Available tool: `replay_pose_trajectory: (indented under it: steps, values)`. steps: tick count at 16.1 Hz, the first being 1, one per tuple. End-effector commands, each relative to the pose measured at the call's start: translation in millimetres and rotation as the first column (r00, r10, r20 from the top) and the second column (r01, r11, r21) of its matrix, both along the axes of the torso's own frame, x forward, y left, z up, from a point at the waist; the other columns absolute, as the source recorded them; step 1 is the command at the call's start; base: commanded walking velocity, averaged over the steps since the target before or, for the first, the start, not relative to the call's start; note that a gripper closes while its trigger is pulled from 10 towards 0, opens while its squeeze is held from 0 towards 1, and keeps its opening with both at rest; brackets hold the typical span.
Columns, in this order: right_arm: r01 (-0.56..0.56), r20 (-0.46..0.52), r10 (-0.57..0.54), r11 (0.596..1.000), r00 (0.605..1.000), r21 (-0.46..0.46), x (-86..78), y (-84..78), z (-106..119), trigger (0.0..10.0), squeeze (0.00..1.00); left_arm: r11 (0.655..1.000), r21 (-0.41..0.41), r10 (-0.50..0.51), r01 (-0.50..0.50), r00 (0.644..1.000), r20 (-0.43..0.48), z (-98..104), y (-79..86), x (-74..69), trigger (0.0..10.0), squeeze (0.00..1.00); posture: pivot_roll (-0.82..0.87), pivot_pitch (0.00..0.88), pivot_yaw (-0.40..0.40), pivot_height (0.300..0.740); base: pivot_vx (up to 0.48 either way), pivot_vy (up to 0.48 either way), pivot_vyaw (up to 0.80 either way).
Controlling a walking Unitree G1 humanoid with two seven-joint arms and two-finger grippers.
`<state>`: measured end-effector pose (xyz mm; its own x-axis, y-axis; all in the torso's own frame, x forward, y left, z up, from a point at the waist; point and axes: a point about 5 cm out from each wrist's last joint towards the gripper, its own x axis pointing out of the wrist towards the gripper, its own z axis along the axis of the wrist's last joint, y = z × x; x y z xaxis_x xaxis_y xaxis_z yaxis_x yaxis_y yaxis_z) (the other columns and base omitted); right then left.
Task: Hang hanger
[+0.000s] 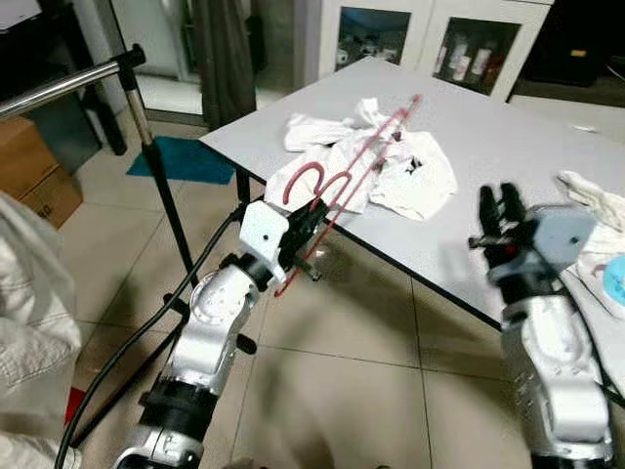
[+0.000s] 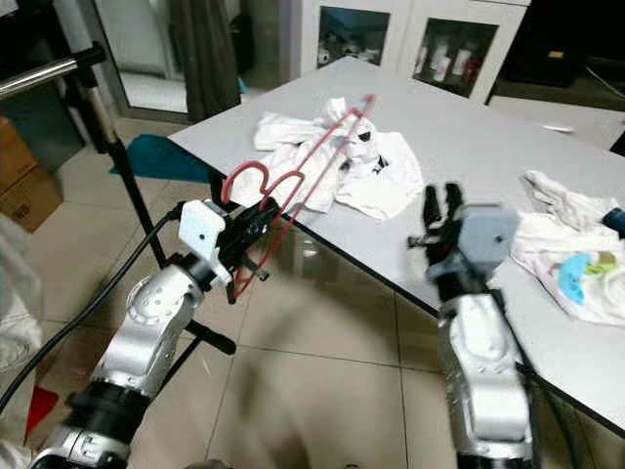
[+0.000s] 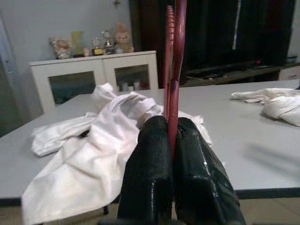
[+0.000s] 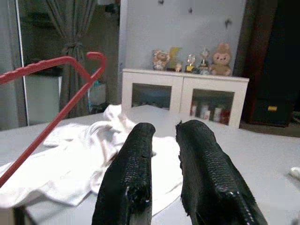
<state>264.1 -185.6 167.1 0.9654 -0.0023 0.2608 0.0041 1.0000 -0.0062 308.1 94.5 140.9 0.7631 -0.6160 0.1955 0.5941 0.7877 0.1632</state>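
Left gripper (image 1: 311, 223), mid-frame, clenches the red hanger (image 1: 363, 162) over the white garment (image 1: 391, 168); right gripper (image 1: 500, 217) hovers empty, slightly parted; carry hook upright toward the upper-left rail (image 1: 59, 88).

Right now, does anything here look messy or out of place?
Yes. A white garment lies crumpled on the grey table near its corner, part draped over the edge. The red hanger, pinched in the left gripper, carries nothing. More cloth lies bunched further right.

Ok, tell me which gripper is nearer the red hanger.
Left. The left gripper is shut on the red hanger at the table edge; the right gripper hovers apart over the table, holding nothing.
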Motion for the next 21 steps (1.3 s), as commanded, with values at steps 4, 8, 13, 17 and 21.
replay_pose_trajectory:
  steps: [4, 8, 13, 17, 21]
  values:
    - [0.023, 0.001, -0.023, 0.999, 1.0, -0.035, -3.8, -1.3, -1, 10.0, 0.0, 1.0, 0.022, -0.013, 0.013, 1.0, -0.005, 3, -2.9, -5.7, 10.0, 0.0, 0.01, 0.0, -0.008, 0.723, 0.0, 0.0, -0.1]
    - [0.044, -0.007, -0.045, 0.998, 0.999, -0.041, -5.2, -2.8, -4, 10.0, 0.0, 0.999, 0.037, -0.021, 0.021, 1.0, -0.006, 2, -3.5, -8.3, 10.0, 0.0, 0.0, 0.0, -0.002, 0.723, 0.0, 0.0, -0.62]
    - [0.036, -0.006, -0.036, 0.998, 0.999, -0.043, -3.9, 3.2, -4, 10.0, 0.0, 0.998, 0.044, -0.034, 0.033, 0.999, 0.004, 7, -10.2, -8.6, 10.0, 0.0, 0.0, 0.0, 0.0, 0.723, 0.0, -0.103, -0.72]
    - [0.02, -0.004, -0.021, 0.999, 1.0, -0.048, -0.9, 5.0, -3, 10.0, 0.0, 0.999, 0.032, -0.021, 0.021, 1.0, 0.011, 9, -11.5, -7.7, 10.0, 0.0, 0.0, 0.0, -0.008, 0.723, 0.0, 0.0, -0.65]
    - [-0.005, 0.011, 0.006, 0.998, 1.0, -0.059, 1.5, 9.6, 1, 10.0, 0.0, 1.0, 0.022, -0.013, 0.013, 1.0, 0.005, 9, -11.9, -8.6, 10.0, 0.0, 0.01, 0.0, -0.013, 0.723, 0.0, -0.3, 0.0]
